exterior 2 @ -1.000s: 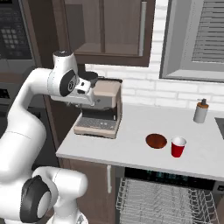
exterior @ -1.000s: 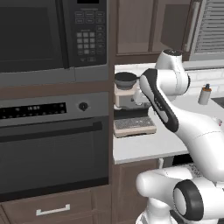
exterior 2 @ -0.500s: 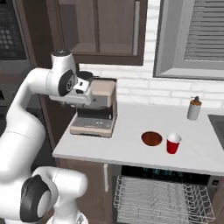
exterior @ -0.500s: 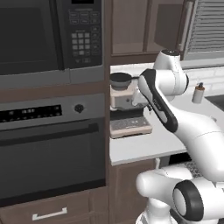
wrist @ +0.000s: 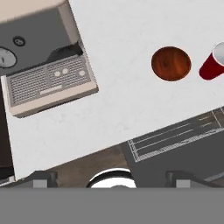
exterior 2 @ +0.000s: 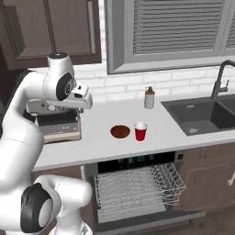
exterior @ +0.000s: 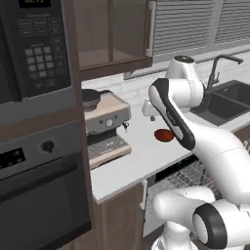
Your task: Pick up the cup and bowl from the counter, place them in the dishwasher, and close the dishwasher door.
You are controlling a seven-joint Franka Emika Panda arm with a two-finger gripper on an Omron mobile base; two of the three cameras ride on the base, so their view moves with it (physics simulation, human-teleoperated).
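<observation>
I have the long white surface (exterior 2: 98,153) running from the coffee machine (exterior 2: 57,126) on its left to the dark inset sink (exterior 2: 202,114) on its right, over dark brown cabinets. Below the surface, the dishwasher (exterior 2: 137,186) stands open: its white wire rack is drawn out, and the dishwasher door (exterior 2: 151,219) lies folded down beneath the rack (I read only its far edge in the right base view).

The white arm rises above the left part of the surface, with the end effector (exterior 2: 82,97) held high in front and to the right of the coffee machine, well apart from both dishes. In the hand view its two fingertips (wrist: 41,180) stand wide apart at the bottom edge, with nothing between them; I record it as fully spread and holding nothing.

The bowl (exterior 2: 120,131), shallow and reddish-brown, rests upright on the surface above the rack. The cup (exterior 2: 140,131), bright red with a pale inside, stands upright just beside the bowl on the sink side; whether they touch I cannot tell. A white bottle (exterior 2: 149,98) with a brown cap stands near the back wall.
</observation>
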